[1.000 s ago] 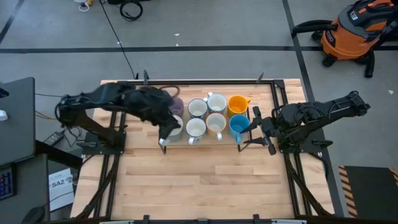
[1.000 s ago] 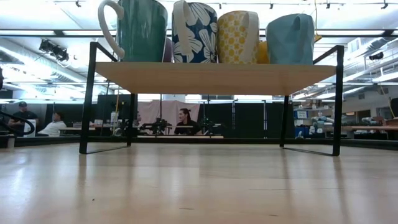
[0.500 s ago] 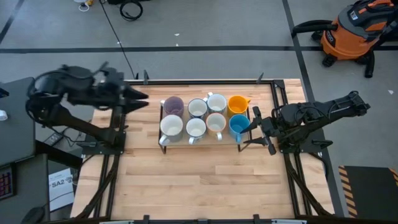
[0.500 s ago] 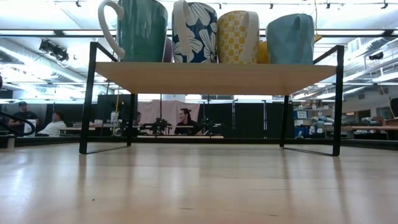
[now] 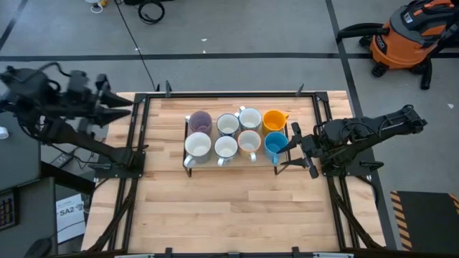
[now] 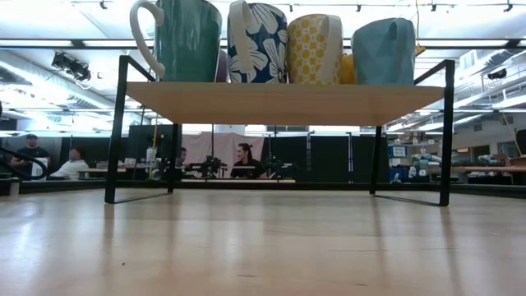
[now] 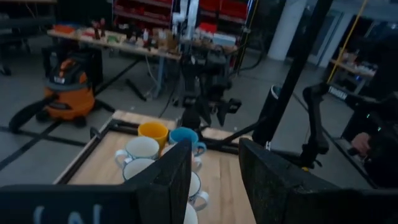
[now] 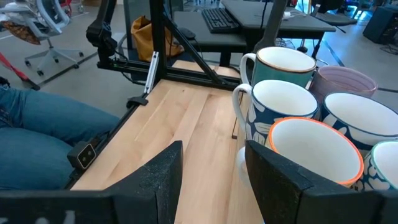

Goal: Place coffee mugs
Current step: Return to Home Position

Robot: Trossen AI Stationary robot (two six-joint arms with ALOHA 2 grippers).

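Eight coffee mugs stand upright in two rows of four on a small raised shelf (image 5: 188,163) at mid-table: purple (image 5: 200,121), orange (image 5: 273,120), blue (image 5: 275,144), the others white inside. In the low view the near row (image 6: 257,41) rests by its bases on the shelf board (image 6: 279,92). My left gripper (image 5: 125,109) is open over the table's left edge, well clear of the mugs (image 7: 153,132). My right gripper (image 5: 292,149) is open over the right edge of the blue mug, above the mugs' rims, touching none.
Bare wooden tabletop (image 5: 229,208) lies on the near side of the shelf, and black frame rails (image 5: 136,143) run along the table's sides. An orange shop vacuum (image 5: 409,36) stands on the floor far right. People sit in the room behind (image 6: 244,160); a jeans-clad leg (image 8: 37,137) shows by the table.
My left arm has drawn back from the near-left white mug on the shelf toward the table's left edge and now hangs past it. That mug stays upright in its place. The right arm and the other mugs have kept still.
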